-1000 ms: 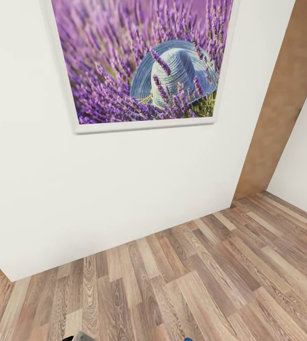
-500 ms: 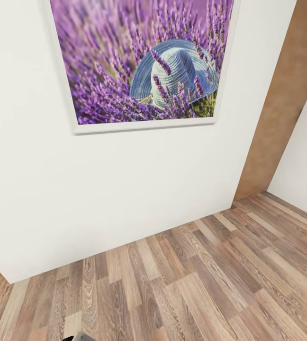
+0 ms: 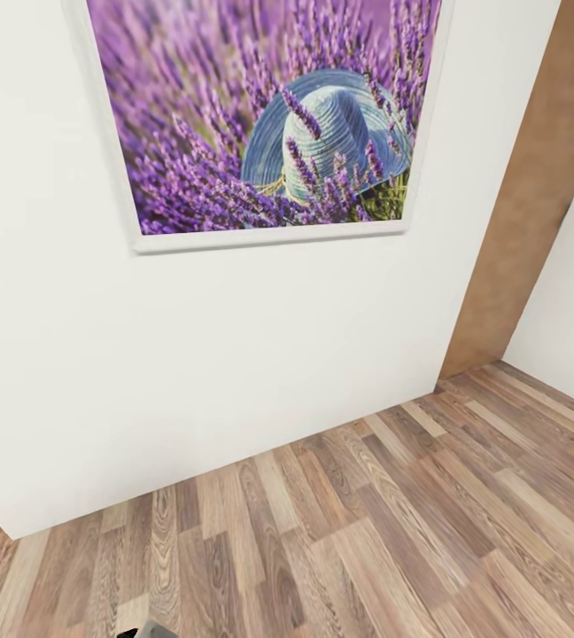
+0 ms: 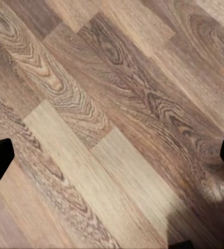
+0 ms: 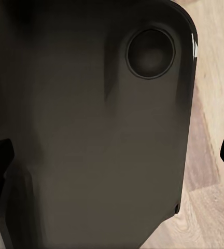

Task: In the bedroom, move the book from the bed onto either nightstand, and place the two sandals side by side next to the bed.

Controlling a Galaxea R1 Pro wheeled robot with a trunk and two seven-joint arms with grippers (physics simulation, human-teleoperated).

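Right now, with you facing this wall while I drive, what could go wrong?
1. The white wall with the framed lavender-and-hat picture stands close ahead; driving forward could likely bump it.
2. The left gripper, fingers spread open, points at bare wood-plank floor, so it gives no warning of obstacles ahead.
3. The right wrist view looks at a dark glossy panel, probably the robot's own body; swinging that arm might scrape it.
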